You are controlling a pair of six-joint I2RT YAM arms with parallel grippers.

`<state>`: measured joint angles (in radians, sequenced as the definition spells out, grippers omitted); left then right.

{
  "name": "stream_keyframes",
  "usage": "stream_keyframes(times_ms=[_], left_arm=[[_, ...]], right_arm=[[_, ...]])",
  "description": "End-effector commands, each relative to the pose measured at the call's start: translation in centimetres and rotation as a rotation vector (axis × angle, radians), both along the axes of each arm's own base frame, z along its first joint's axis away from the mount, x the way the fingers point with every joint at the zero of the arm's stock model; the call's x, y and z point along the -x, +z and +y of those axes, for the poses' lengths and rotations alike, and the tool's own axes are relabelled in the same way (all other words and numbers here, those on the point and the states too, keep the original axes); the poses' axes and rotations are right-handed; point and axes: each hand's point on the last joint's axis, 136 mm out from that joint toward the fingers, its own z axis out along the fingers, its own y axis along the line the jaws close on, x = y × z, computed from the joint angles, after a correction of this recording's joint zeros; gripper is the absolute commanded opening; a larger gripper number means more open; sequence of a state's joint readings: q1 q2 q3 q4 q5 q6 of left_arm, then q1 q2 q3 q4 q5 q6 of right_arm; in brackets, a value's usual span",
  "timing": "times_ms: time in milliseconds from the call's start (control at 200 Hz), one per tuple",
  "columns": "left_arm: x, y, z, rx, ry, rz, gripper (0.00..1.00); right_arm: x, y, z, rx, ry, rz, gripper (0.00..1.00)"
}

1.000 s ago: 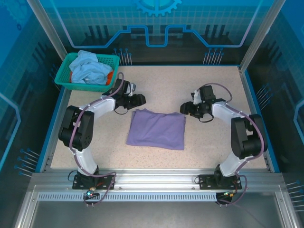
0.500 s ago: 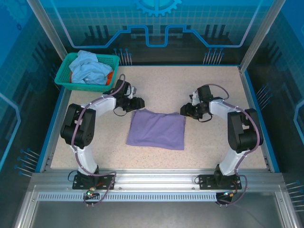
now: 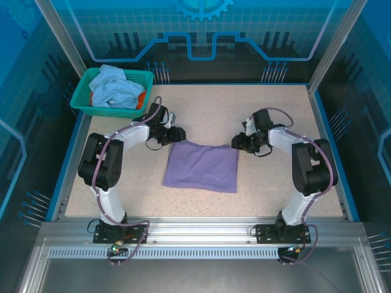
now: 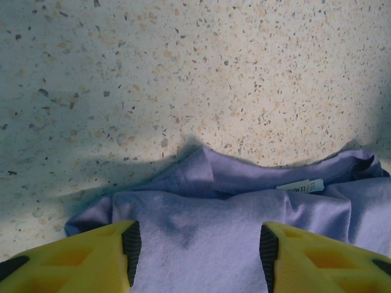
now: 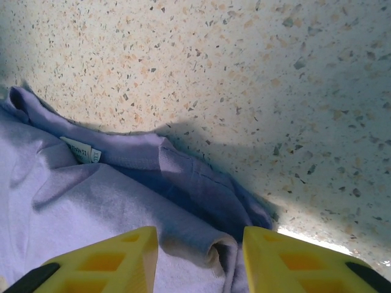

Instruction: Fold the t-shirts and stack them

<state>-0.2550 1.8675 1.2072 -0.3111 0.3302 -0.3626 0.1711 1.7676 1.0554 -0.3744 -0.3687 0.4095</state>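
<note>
A lavender t-shirt (image 3: 201, 166) lies folded into a rectangle in the middle of the table. My left gripper (image 3: 176, 134) sits at its far left corner, my right gripper (image 3: 238, 143) at its far right corner. In the left wrist view the left gripper (image 4: 198, 250) is open, its yellow fingers (image 4: 91, 256) straddling the lavender cloth (image 4: 208, 213) near the collar label (image 4: 299, 186). In the right wrist view the right gripper (image 5: 200, 259) is open, with a rolled fold of the shirt (image 5: 201, 244) between the jaws. A light-blue t-shirt (image 3: 113, 85) and an orange one (image 3: 142, 97) lie in the basket.
The teal mesh basket (image 3: 85, 97) stands at the table's far left corner, just behind the left arm. Speckled tabletop (image 3: 214, 110) stretches beyond the shirt to the back wall. A blue rim (image 3: 321, 140) borders the table on the right.
Both grippers have come slightly closer to the shirt's far corners. The right jaws have narrowed around the fold, the left jaws only a little. The shirt lies as before.
</note>
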Motion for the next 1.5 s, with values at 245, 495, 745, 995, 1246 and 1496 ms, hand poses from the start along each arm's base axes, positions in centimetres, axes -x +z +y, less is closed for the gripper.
stream_keyframes(times_ms=[245,495,745,995,1246,1496], left_arm=[[1.1,-1.2,0.7,-0.11,-0.009,0.05,0.59],[1.0,-1.5,0.3,-0.123,-0.017,0.061,0.46],[1.0,-1.6,0.3,-0.125,-0.014,0.064,0.15],[1.1,0.8,1.4,-0.135,0.04,-0.052,0.0],[1.1,3.5,2.9,-0.147,0.113,-0.195,0.0],[0.2,0.2,4.8,-0.249,0.185,-0.042,0.0]], right_arm=[[0.0,-0.2,0.8,-0.014,0.031,0.015,0.4],[0.0,-0.3,0.9,-0.017,0.033,0.021,0.36],[-0.1,-0.4,0.9,-0.015,0.032,0.023,0.24],[0.2,1.1,0.4,-0.002,0.021,-0.032,0.0],[-0.2,3.9,0.6,-0.032,0.0,-0.114,0.0],[-1.7,1.0,-1.3,0.017,-0.105,0.035,0.0]])
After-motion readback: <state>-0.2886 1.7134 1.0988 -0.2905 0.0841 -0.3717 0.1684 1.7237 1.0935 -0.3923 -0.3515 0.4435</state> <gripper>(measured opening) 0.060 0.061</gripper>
